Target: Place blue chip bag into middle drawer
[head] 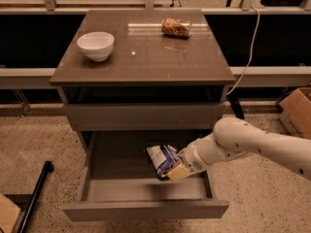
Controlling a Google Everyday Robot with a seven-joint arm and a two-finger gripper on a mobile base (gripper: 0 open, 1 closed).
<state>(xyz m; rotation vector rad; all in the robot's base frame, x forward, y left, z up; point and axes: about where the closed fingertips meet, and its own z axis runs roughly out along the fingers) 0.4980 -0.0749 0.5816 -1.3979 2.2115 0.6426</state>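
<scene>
My gripper clamped on blue chip bag (bag tilted), low inside open middle drawer, toward right wall.

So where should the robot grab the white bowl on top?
Probably by its rim, coming straight down from above: the white bowl stands upright and open, and its round sides look too wide to pinch across. One finger inside, one outside. Right now the gripper is low over the open middle drawer, shut on the blue chip bag.
</scene>
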